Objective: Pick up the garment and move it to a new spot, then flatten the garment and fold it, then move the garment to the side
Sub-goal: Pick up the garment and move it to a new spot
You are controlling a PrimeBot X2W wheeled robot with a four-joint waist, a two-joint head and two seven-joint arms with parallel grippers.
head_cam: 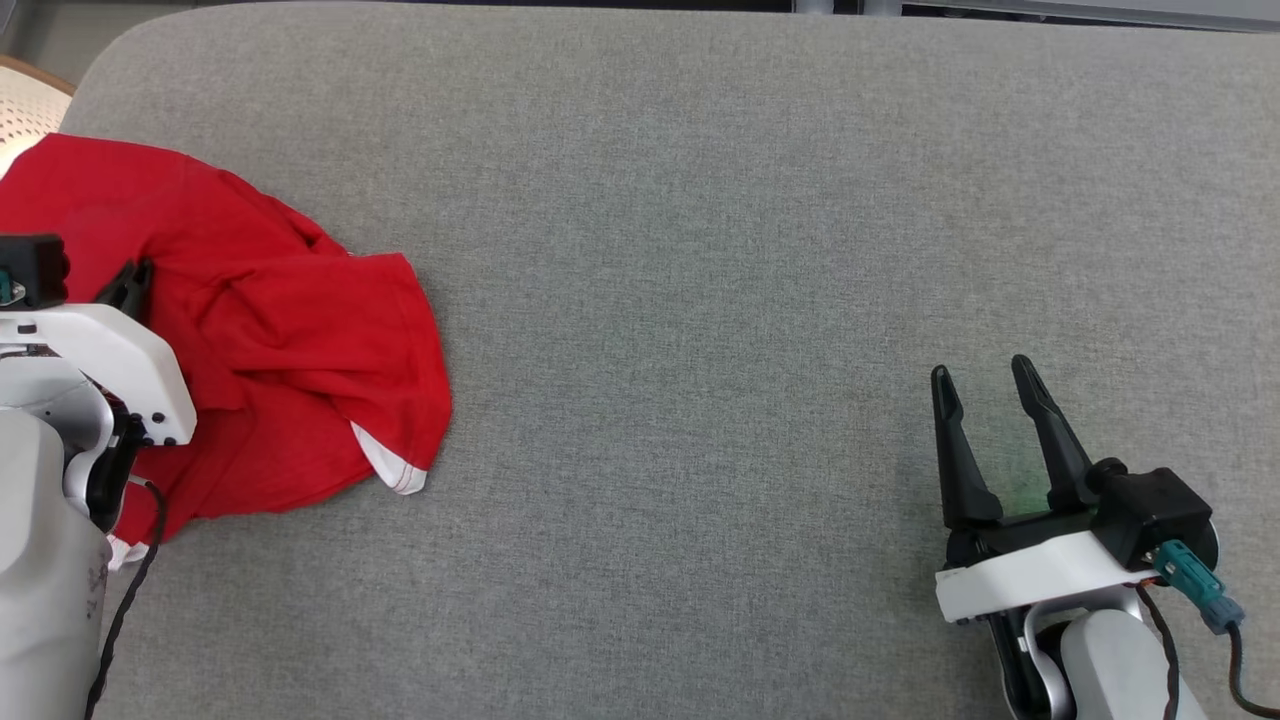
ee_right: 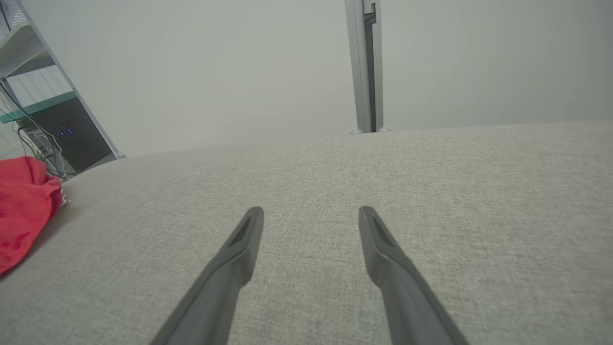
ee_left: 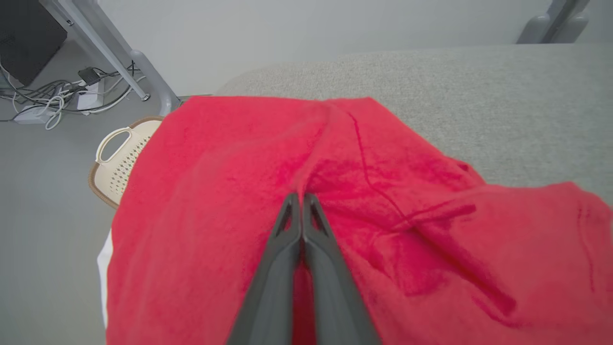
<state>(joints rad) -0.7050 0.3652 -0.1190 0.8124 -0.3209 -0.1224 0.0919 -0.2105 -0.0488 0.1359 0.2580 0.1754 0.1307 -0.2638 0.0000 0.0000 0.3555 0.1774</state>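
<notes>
Left wrist view: left tool (ee_left: 301, 195) tight on red garment (ee_left: 215, 191); head view: right tool (head_cam: 981, 368) wide apart.

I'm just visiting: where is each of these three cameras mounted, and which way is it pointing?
Head view: on the robot's head, looking down at the grey surface; shows the pale left forearm and the open right claw.
Left wrist view: on the left wrist, looking along the left claw, shut on a fold of the red garment.
Right wrist view: on the right wrist, looking along its spread fingers across the surface towards a wall.
Shared: all three show the garment and the surface.
</notes>
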